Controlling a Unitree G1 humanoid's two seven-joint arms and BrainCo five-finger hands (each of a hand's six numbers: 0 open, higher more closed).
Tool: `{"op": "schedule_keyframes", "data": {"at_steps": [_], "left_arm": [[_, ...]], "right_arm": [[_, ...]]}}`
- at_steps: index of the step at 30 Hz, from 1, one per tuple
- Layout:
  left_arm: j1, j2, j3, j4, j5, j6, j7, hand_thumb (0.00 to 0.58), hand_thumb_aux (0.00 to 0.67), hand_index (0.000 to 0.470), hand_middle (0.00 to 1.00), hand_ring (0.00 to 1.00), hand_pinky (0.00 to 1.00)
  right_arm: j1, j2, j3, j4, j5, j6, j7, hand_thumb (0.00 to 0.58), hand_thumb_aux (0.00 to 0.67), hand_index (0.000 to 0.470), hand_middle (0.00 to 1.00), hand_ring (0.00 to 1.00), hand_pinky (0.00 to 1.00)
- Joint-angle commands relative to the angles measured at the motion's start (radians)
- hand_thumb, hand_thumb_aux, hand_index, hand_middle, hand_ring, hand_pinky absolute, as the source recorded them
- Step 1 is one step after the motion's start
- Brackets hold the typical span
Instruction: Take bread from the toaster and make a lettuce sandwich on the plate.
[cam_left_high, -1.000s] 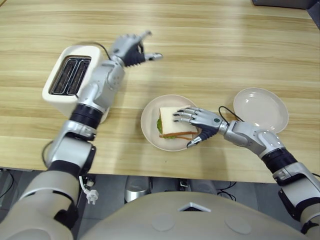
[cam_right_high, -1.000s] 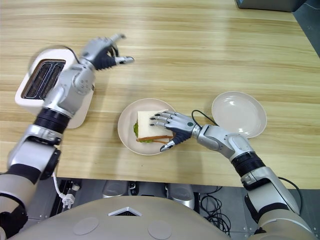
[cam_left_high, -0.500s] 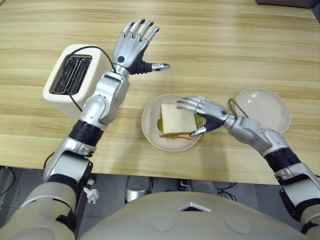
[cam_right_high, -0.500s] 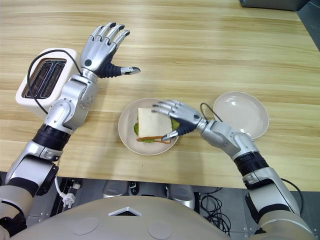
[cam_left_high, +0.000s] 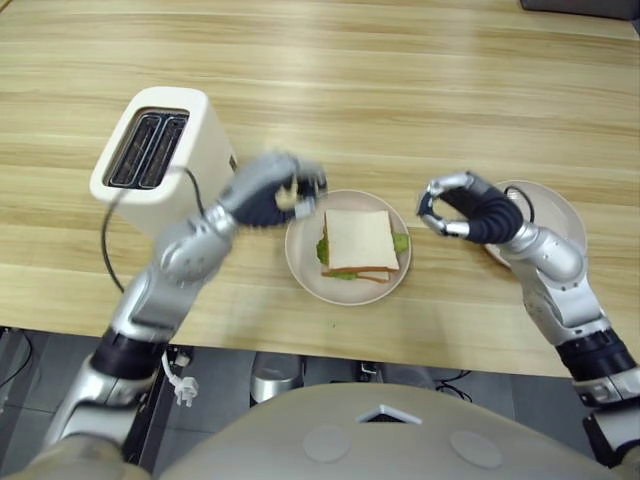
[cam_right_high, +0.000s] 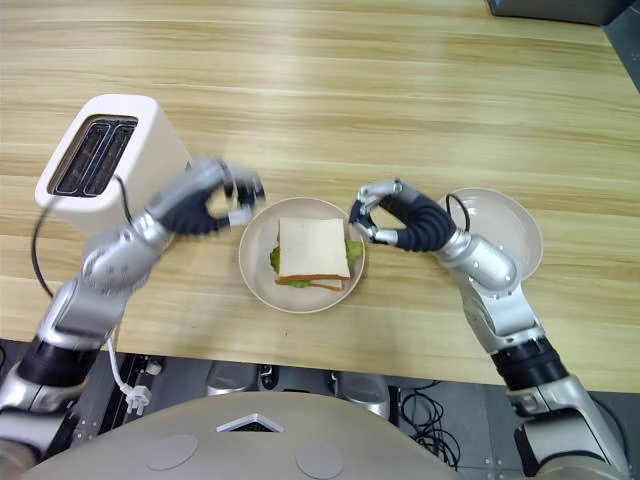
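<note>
A sandwich (cam_left_high: 357, 242) of white bread with green lettuce showing at its edges lies on the cream plate (cam_left_high: 300, 262) near the table's front. The white toaster (cam_left_high: 152, 162) stands at the left, and its two slots look dark. My left hand (cam_left_high: 272, 190) hovers just left of the plate with fingers curled and nothing in them. My right hand (cam_left_high: 461, 207) hangs just right of the plate, fingers curled into a loop, holding nothing.
A second cream plate (cam_left_high: 555, 205) sits at the right, partly behind my right wrist. The toaster's white cord (cam_left_high: 108, 260) runs down over the table's front edge. Bare wooden tabletop stretches behind everything.
My right hand lifted off the sandwich, pulled back to the right and curled shut. My left hand came over from beside the toaster to the plate's left edge and curled.
</note>
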Motion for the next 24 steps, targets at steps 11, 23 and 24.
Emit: {"op": "schedule_keyframes", "data": {"at_steps": [11, 23, 24], "left_arm": [[0.173, 0.202, -0.133, 0.127, 0.081, 0.081, -0.330, 0.580, 0.670, 0.460, 1.00, 1.00, 1.00], [-0.160, 0.023, -0.215, 0.504, 0.690, -0.039, 0.164, 0.580, 0.670, 0.460, 1.00, 1.00, 1.00], [-0.182, 0.003, -0.217, 0.532, 0.706, -0.047, 0.198, 0.580, 0.670, 0.460, 1.00, 1.00, 1.00]], "right_arm": [[0.132, 0.007, 0.144, -0.015, -0.655, 0.056, 0.072, 0.580, 0.670, 0.460, 1.00, 1.00, 1.00], [-0.008, 0.128, 0.168, 0.196, -1.133, -0.046, -0.241, 0.580, 0.670, 0.460, 1.00, 1.00, 1.00], [-0.029, 0.135, 0.166, 0.218, -1.159, -0.045, -0.270, 0.580, 0.670, 0.460, 1.00, 1.00, 1.00]]}}
